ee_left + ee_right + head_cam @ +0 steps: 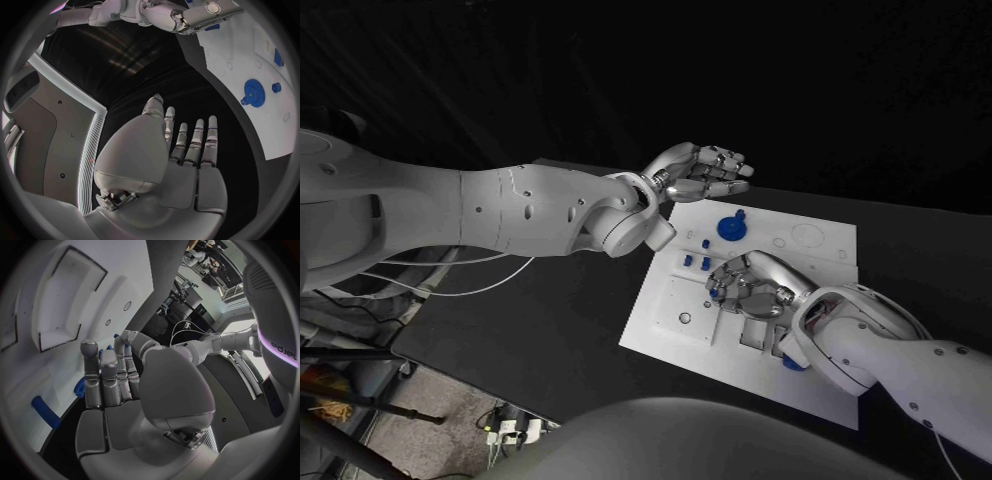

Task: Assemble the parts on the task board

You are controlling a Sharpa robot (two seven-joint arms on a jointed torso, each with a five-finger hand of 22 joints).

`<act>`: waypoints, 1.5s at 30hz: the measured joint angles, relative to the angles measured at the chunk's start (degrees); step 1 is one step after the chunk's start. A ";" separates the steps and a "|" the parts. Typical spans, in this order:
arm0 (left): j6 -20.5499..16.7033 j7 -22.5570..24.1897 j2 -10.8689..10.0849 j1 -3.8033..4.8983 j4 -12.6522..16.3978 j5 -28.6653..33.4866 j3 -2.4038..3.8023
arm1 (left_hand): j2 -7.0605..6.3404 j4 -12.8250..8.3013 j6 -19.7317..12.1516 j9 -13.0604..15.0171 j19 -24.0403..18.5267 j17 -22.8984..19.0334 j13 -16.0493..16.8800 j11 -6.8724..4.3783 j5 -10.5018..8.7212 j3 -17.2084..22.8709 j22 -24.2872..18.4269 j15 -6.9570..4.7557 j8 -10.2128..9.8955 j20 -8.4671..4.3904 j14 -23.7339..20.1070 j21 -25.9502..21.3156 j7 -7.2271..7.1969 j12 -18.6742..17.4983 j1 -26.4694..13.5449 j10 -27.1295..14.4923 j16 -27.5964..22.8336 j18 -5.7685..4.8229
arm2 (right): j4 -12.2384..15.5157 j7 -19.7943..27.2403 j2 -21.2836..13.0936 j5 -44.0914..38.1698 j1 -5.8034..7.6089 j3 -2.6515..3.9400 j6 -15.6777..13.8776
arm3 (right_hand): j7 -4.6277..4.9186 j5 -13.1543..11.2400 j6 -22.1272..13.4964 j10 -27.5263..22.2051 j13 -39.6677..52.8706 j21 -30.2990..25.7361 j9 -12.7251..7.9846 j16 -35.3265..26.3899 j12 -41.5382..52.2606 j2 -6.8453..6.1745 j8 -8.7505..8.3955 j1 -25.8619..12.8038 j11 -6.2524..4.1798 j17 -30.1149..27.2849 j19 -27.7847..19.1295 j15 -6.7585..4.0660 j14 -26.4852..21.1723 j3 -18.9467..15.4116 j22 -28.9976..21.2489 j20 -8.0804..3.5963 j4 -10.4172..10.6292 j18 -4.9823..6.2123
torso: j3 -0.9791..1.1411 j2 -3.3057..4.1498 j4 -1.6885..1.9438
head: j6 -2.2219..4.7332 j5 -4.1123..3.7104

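The left hand [695,170] hangs above the far left corner of the task board [678,335], its fingers nearly straight and holding nothing; in the left wrist view the fingers [187,145] stand close side by side. The right hand [756,285] is low over the middle of the board, fingers bent downward; I cannot tell if it holds a part. On the one white board I count one blue gear [731,227], and three small blue parts [695,262] just beside the right hand.
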 measured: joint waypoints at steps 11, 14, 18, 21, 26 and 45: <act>0.02 -0.25 0.05 0.00 -0.13 0.00 0.00 | 0.00 0.00 0.00 0.00 0.00 0.05 0.01 0.00 0.00 0.00 -0.05 0.00 0.00 0.00 0.00 0.00 0.00 0.00 0.00 0.00 0.23 0.01 | -0.49 1.06 0.47 0.65 -1.45 0.04 -0.80 | 0.01 -0.22 0.39 0.00 -0.36 0.00 -0.02 0.00 -0.02 0.01 0.00 0.02 0.00 -0.11 0.00 0.00 0.00 0.00 0.00 0.00 0.00 0.00 | 0.03 0.00 0.00 | 0.00 0.49; 0.03 -0.32 0.13 0.00 -0.21 0.00 0.00 | 0.02 0.00 0.00 0.00 0.00 0.04 0.00 0.00 0.00 0.00 -0.05 0.00 0.00 0.00 0.00 0.00 0.00 0.00 0.02 0.00 0.23 0.01 | -0.56 1.29 0.59 0.72 -1.72 0.06 -0.97 | 0.01 -0.22 0.39 -0.01 -0.39 0.00 -0.03 -0.01 -0.04 0.02 0.00 0.03 0.00 -0.11 0.00 0.00 0.00 0.00 -0.01 0.00 0.00 0.00 | 0.03 0.00 -0.01 | 0.00 0.62; 0.05 -0.42 0.27 0.00 -0.33 0.00 0.00 | 0.22 0.00 0.00 0.00 0.00 0.04 -0.05 0.00 0.00 0.00 -0.05 0.21 0.00 0.00 0.21 0.00 0.00 0.00 0.22 0.00 0.23 0.01 | -0.71 1.51 0.72 0.81 -2.00 0.08 -1.06 | 0.01 -0.32 0.39 -0.01 -0.41 0.00 -0.04 -0.01 -0.15 0.25 0.00 0.27 0.00 -0.11 0.00 0.00 0.00 -0.01 0.04 0.00 -0.01 0.00 | 0.03 0.00 -0.02 | 0.00 0.68; 0.07 -0.47 0.33 0.00 -0.35 0.00 0.00 | 0.22 0.00 0.00 0.00 0.00 0.04 -0.05 0.00 0.00 0.00 -0.05 0.21 0.00 0.00 0.21 0.00 0.00 0.00 0.22 0.00 0.23 0.00 | -0.89 1.59 0.79 0.84 -2.20 0.09 -1.08 | 0.01 -0.33 0.39 -0.01 -0.44 0.00 -0.05 -0.01 -0.16 0.32 -0.01 0.34 0.00 -0.17 0.00 0.00 0.00 -0.01 0.04 0.00 -0.01 0.00 | 0.03 0.00 -0.02 | 0.00 0.69; 0.10 -0.53 0.35 0.00 -0.39 0.00 0.00 | 0.22 0.00 0.00 0.00 0.00 0.04 -0.05 0.00 0.00 0.00 -0.05 0.21 0.00 0.00 0.21 0.00 0.00 0.00 0.22 0.00 0.66 0.00 | -1.28 1.63 0.92 0.86 -2.41 0.09 -1.08 | 0.01 -0.34 0.39 -0.02 -0.49 0.40 -0.07 0.74 -0.46 0.32 -0.01 0.34 0.01 0.79 0.06 0.02 0.27 -0.01 0.04 0.03 -0.01 0.00 | 0.01 0.00 -0.02 | 0.00 0.70; 0.19 -0.64 0.43 -0.16 -0.49 0.00 0.00 | 0.44 0.00 0.00 0.00 0.00 0.09 -0.09 -0.01 0.00 0.00 -0.10 0.41 0.00 0.00 0.41 0.00 0.00 0.00 0.45 0.00 0.95 0.01 | -2.47 1.32 1.71 0.72 -2.77 0.16 -0.44 | 0.21 -0.90 0.18 -0.43 -1.75 6.34 -0.34 5.09 -1.81 0.62 -0.40 0.65 0.42 4.22 4.56 0.20 3.71 -0.01 0.09 0.19 -0.01 0.56 | -0.03 0.01 0.02 | 0.00 0.77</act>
